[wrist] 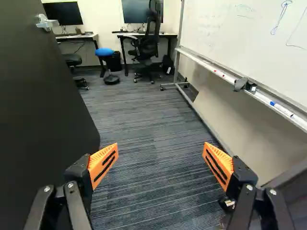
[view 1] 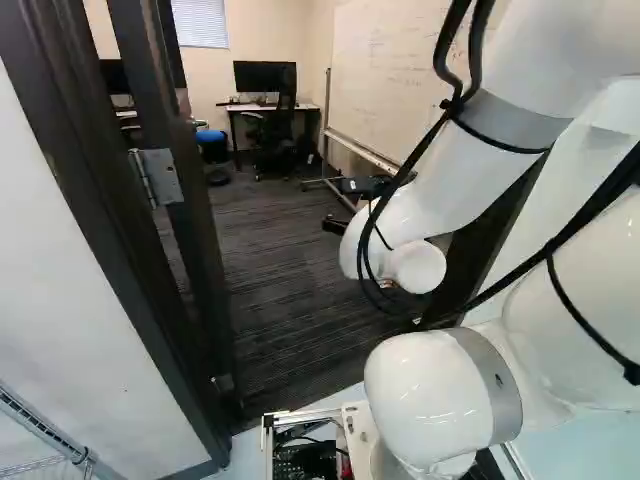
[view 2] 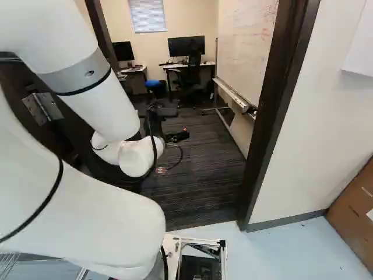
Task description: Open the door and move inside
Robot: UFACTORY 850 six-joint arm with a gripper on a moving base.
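The gripper point(view 2: 176, 136) reaches through the doorway in the right base view, over dark carpet. In the wrist view the gripper point(wrist: 160, 165) is open, its orange pads wide apart with nothing between them. The dark door point(wrist: 43, 115) stands swung into the room, beside one finger; its silver handle point(wrist: 45, 22) is farther ahead, away from the fingers. In the left base view the door's hinge point(view 1: 157, 177) shows left of the arm. The dark door frame point(view 2: 278, 111) rises right of the arm in the right base view.
A wheeled whiteboard point(wrist: 249, 43) stands along the side opposite the door. Ahead are desks point(wrist: 144, 35), an office chair point(wrist: 146, 45) and a blue stool point(wrist: 104, 51). A brown cabinet point(view 2: 352, 210) stands outside the doorway, at the right of the right base view.
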